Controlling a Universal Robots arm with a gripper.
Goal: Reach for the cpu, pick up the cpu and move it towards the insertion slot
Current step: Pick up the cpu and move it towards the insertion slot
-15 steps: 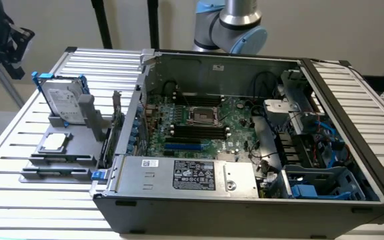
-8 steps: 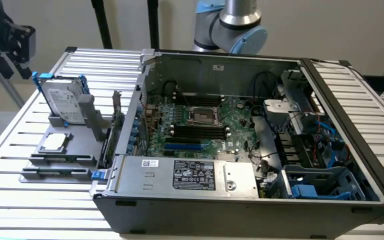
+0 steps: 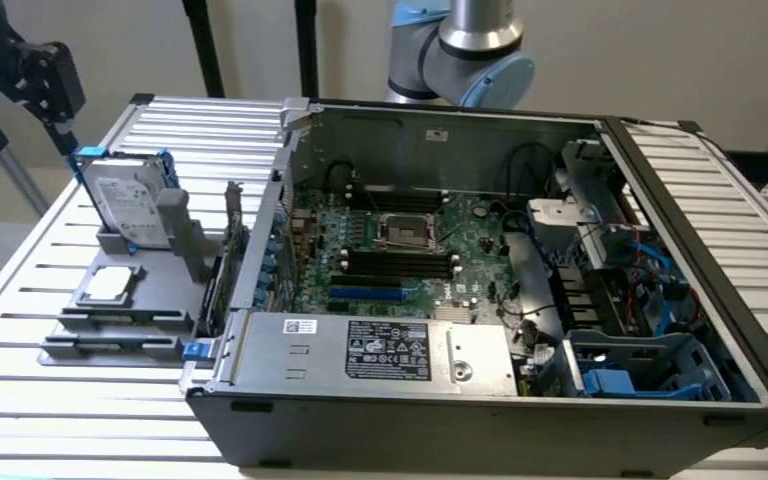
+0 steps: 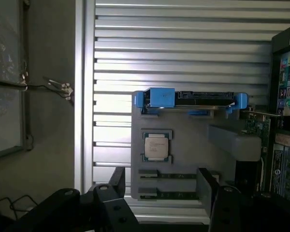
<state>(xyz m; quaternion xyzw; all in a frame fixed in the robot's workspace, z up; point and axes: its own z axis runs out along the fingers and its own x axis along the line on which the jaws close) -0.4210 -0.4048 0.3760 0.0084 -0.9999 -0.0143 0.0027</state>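
**Status: cpu seated in holder, fingers apart above it**

1. Gripper point(image 4: 160, 181): the two dark fingers point(image 4: 208, 191) stand well apart with nothing between them. They touch no part. In the wrist view the open gap lines up with the cpu, and the gripper is clear above the holder.
2. Cpu point(image 3: 108, 283) point(image 4: 156, 145): lies flat, silvery top up, in a square recess of the grey holder point(image 3: 157, 345) point(image 4: 193, 133). The holder rests on the slatted desk point(image 3: 37, 400), at the exterior view's left of the computer case point(image 3: 491, 420).
3. Hard drive point(image 3: 131, 205) point(image 4: 193, 99): stands upright in its blue bracket on the same holder, just beside the cpu recess.
4. Insertion slot point(image 3: 404, 232): silver-framed socket on the green board inside the open case, well apart from the cpu, with no chip in it.
5. Arm point(image 3: 471, 50): rises behind the case.
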